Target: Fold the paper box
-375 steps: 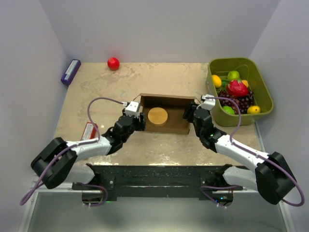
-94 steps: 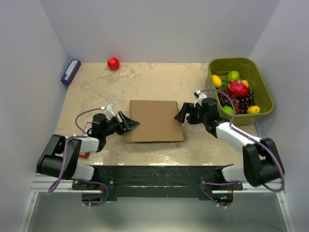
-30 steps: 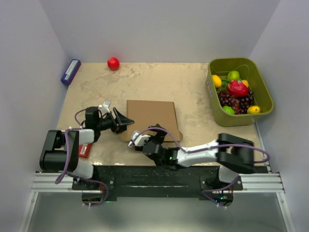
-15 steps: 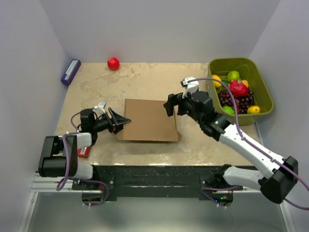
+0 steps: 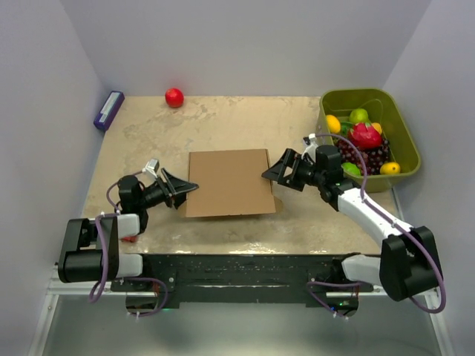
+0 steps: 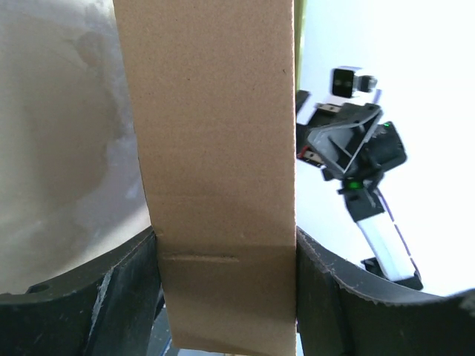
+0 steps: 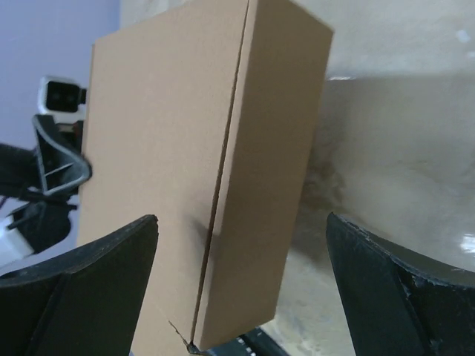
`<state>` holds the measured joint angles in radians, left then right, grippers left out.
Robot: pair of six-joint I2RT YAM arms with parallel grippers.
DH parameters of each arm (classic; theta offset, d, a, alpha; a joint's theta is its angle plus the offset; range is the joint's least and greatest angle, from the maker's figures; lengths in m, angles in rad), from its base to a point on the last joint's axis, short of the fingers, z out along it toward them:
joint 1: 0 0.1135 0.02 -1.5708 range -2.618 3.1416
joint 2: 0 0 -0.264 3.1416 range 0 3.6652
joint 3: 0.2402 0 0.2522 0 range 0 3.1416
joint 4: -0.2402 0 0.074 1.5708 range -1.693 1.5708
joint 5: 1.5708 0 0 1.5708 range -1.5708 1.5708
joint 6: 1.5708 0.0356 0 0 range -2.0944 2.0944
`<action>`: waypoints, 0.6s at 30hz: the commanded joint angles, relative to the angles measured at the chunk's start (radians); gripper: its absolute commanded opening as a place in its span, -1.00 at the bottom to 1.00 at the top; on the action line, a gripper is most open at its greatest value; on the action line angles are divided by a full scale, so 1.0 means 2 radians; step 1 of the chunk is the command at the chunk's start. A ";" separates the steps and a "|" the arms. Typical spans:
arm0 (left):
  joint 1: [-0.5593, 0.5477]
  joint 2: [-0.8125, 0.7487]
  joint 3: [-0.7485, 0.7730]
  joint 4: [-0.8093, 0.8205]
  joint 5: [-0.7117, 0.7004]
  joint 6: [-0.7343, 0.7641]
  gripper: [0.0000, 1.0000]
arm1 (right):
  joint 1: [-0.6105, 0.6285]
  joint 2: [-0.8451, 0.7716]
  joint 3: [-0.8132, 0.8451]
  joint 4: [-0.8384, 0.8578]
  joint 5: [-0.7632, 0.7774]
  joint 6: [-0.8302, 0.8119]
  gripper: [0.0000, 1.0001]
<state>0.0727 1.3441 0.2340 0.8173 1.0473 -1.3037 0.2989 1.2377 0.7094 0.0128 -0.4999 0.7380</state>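
paper box [image 5: 228,182] is held up and closed above mid counter [image 5: 223,122]. left claw [image 5: 183,191] is clamping the box's 9 o'clock end; in the wrist view the cardboard is filling the gap and touching both fingers [image 6: 119,289]. right claw [image 5: 276,175] is hanging released, jaws wide, just off the 3 o'clock end and not touching. i'm judging the box light, fairly stiff across the panels, hollow so easy to crush, and likely sliding on the smooth stone. i'm favouring a hold across the end walls near the corners, with a gentle squeeze.
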 commanded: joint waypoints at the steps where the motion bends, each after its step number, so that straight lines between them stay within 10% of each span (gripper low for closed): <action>1: 0.005 -0.009 -0.005 0.078 0.023 -0.048 -1.00 | -0.004 0.005 -0.014 0.118 -0.094 0.089 0.98; 12: 0.006 -0.002 -0.016 0.134 0.025 -0.091 -1.00 | -0.004 0.047 -0.067 0.248 -0.153 0.219 0.88; 18: 0.004 0.001 -0.010 0.147 0.034 -0.088 -1.00 | -0.004 0.041 -0.083 0.267 -0.154 0.267 0.29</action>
<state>0.0834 1.3445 0.1986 1.0195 1.0733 -1.4597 0.2878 1.3407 0.5640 0.4519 -0.7662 1.1595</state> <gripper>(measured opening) 0.675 0.736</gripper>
